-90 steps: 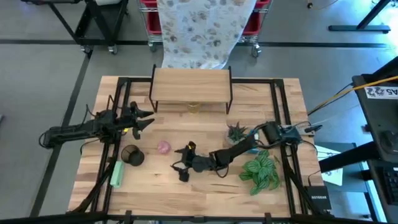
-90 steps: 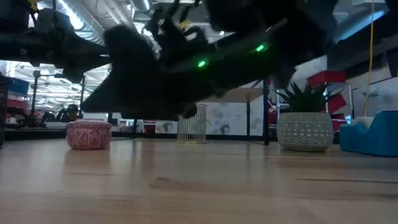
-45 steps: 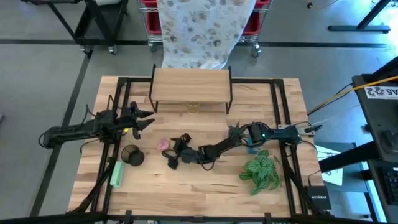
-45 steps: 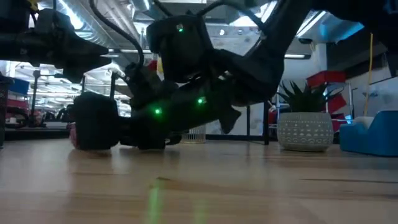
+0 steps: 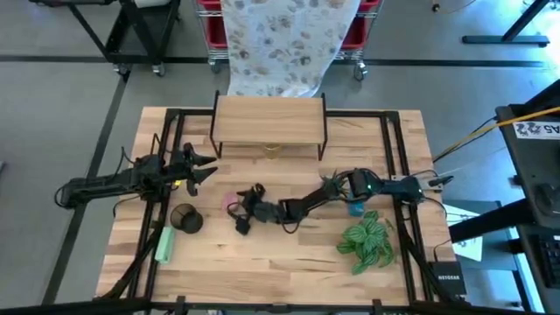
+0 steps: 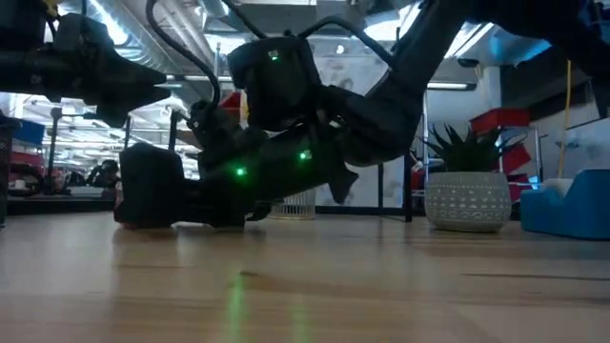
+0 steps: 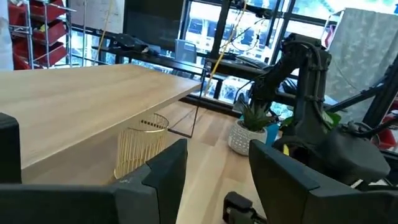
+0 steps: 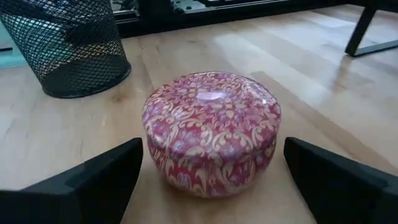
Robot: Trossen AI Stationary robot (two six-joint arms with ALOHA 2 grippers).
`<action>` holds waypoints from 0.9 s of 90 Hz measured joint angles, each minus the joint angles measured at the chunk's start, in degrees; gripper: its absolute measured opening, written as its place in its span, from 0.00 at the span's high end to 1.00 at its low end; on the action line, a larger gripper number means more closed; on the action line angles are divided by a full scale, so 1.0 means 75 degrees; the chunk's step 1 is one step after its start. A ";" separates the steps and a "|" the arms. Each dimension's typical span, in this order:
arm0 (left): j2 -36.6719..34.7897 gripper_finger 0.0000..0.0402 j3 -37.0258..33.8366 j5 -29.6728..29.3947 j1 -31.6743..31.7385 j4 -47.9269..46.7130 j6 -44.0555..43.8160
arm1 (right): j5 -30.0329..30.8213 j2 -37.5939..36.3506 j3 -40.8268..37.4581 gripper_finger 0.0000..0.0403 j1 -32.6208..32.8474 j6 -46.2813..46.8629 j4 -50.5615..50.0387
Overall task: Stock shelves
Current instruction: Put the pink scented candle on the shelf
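Note:
A round pink-and-gold patterned tin (image 8: 211,127) sits on its flat bottom on the table (image 5: 289,254), left of centre (image 5: 229,203). My right gripper (image 8: 212,183) is low over the table, open, with one finger on each side of the tin and a gap to each. In the low view the gripper (image 6: 157,195) hides the tin. The shelves (image 5: 269,121) stand at the table's far edge, with a gold wire basket (image 7: 140,146) under the plank top. My left gripper (image 5: 208,168) waits open at the left, above the table.
A black mesh cup (image 5: 185,219) stands just left of the tin, with a green object (image 5: 164,245) lying nearer the front. A potted succulent (image 5: 332,185), a blue object (image 5: 354,208) and a leafy plant (image 5: 367,236) stand on the right.
My right gripper has gone toward the table's left and far edges and come down to the pink tin. Its open fingers now stand on either side of the tin. In the low view it now covers the tin. The tin has stayed in place.

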 joint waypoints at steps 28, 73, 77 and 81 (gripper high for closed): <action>0.0000 0.61 0.0000 0.0000 0.0000 -0.0002 0.0000 | -0.0413 0.0006 0.0022 0.07 -0.0147 -0.0230 0.0024; 0.0000 0.61 0.0000 0.0000 0.0002 -0.0004 -0.0001 | -0.0784 0.0006 0.0031 0.08 -0.0322 -0.0253 0.0338; 0.0000 0.61 0.0000 0.0000 0.0003 -0.0004 0.0000 | -0.0806 0.0006 0.0031 0.10 -0.0344 -0.0262 0.0338; 0.0000 0.61 0.0000 0.0000 0.0001 -0.0003 0.0000 | -0.0896 0.0006 0.0031 0.12 -0.0381 -0.0262 0.0342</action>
